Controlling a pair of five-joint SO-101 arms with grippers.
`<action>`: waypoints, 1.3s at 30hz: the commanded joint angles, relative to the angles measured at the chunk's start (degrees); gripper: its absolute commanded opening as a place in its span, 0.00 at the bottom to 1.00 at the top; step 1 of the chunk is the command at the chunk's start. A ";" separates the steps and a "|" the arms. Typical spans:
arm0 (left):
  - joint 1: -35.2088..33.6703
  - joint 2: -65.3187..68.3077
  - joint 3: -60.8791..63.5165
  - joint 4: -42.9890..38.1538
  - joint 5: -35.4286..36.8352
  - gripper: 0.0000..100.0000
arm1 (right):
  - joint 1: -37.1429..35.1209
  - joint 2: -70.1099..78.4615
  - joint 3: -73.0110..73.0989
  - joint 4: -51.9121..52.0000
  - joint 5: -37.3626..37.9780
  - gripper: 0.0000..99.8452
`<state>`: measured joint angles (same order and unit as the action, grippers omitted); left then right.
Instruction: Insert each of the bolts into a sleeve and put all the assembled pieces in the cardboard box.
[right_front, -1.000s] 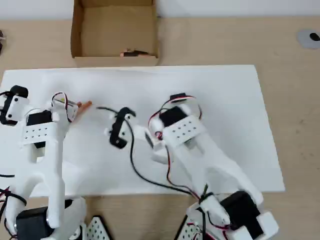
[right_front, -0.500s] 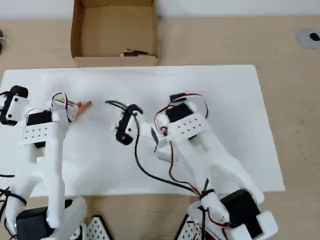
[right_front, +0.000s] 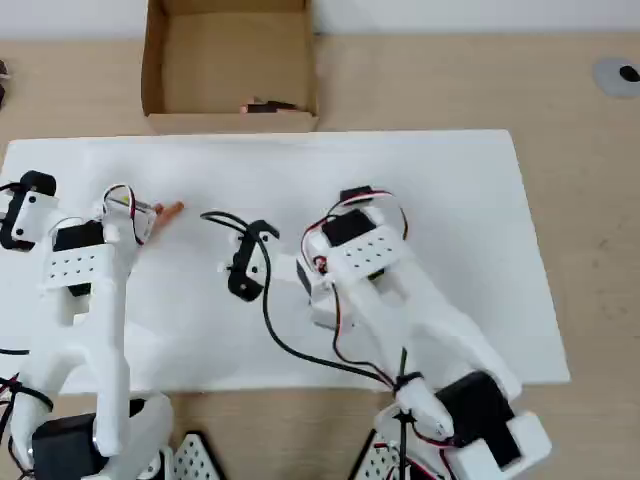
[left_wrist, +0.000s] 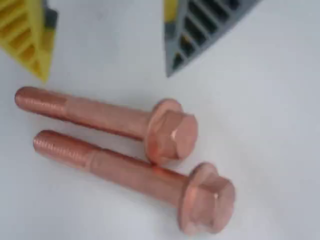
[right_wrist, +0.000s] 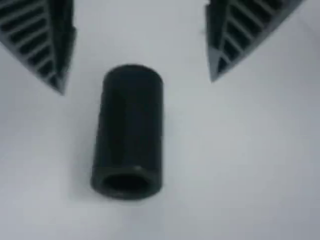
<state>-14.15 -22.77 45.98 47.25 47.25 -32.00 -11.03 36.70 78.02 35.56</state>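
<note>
Black sleeve (right_wrist: 129, 135) sits within the spread right gripper (right_wrist: 137, 80); centre it before closing. Left gripper (left_wrist: 107, 72), spread, overhangs two bolts (left_wrist: 105, 117).

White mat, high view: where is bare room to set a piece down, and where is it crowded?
Bare: the white mat between the right arm and its right edge, and the strip along the cardboard box. Crowded: between the arms, where the bolts and a black cable lie.
</note>
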 joint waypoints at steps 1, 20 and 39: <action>0.62 -0.22 -0.18 -0.35 -0.35 0.17 | -0.92 0.31 -0.40 0.00 0.53 0.24; 0.62 -0.22 1.05 -0.70 -0.35 0.17 | -3.21 0.92 -2.42 -2.55 1.58 0.24; 0.44 -0.22 1.05 -0.35 -2.20 0.17 | -2.51 3.91 -4.53 -3.52 1.67 0.24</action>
<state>-14.15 -22.77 47.38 47.25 46.81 -34.73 -6.37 35.38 74.42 36.53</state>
